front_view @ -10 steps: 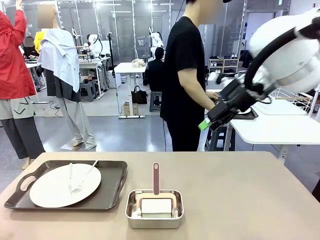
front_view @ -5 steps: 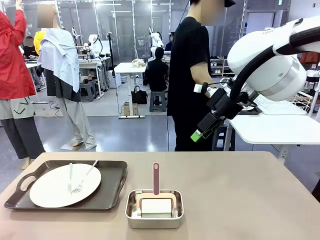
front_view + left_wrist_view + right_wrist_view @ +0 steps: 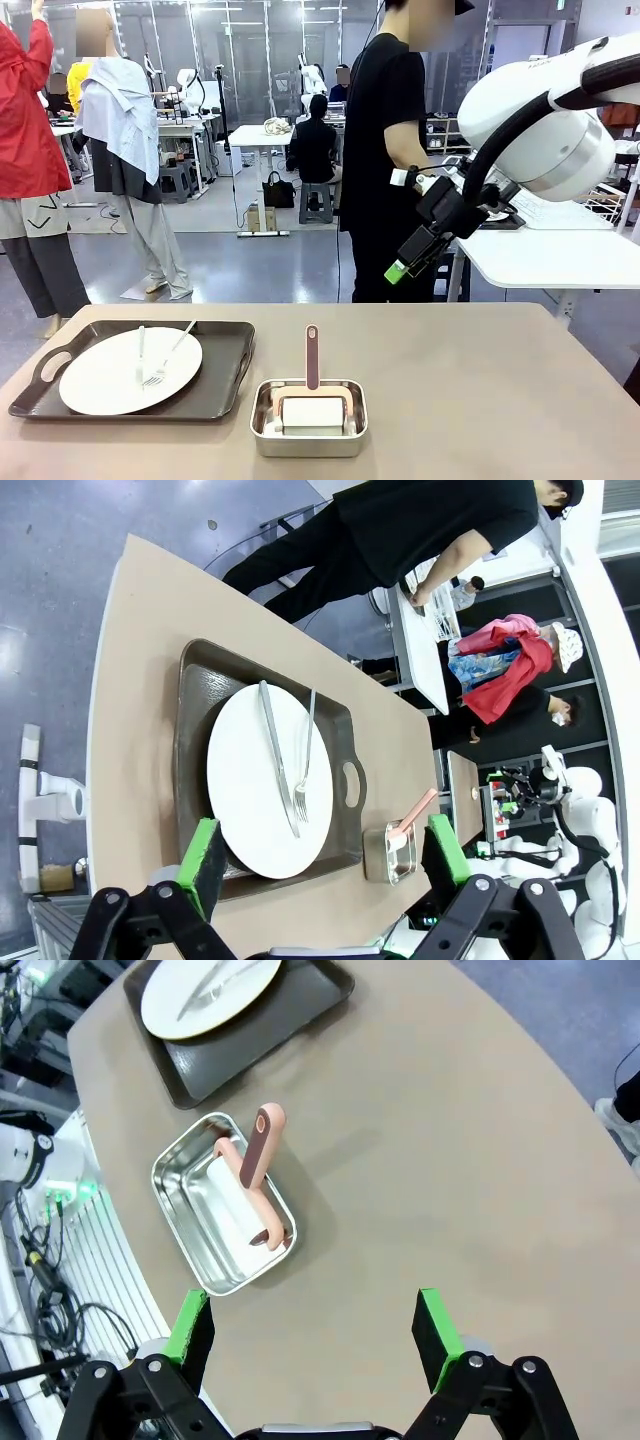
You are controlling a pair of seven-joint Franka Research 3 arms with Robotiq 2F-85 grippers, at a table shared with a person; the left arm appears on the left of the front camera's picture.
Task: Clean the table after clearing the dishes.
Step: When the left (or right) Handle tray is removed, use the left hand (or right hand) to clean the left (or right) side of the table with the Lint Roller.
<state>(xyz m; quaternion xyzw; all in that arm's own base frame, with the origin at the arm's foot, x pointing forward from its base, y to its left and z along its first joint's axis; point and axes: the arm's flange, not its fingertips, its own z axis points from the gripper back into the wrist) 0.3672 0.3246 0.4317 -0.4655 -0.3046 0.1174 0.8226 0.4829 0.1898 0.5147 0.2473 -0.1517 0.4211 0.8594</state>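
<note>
A white plate [image 3: 110, 375] carrying a metal knife and fork lies on a dark brown handled tray [image 3: 225, 385] at the left of the beige table [image 3: 480, 400]. My right gripper [image 3: 405, 262] hangs high beyond the table's far right edge, green pads showing. In the right wrist view that gripper [image 3: 312, 1325] is open and holds nothing, high above the bare table [image 3: 450, 1160]. My left gripper [image 3: 322, 852] is also open and holds nothing, high off to the side of the plate [image 3: 250, 800] and its knife and fork on the tray [image 3: 200, 690].
A small steel pan [image 3: 308, 418] holding a pink-handled roller [image 3: 312, 357] sits near the front middle of the table. A person in black [image 3: 380, 150] stands at the far side, hands at a white side table [image 3: 550, 255].
My right arm swung left from over the white side table, then settled with its gripper slightly lower. The person shifted a little right. Nothing on the table moved.
</note>
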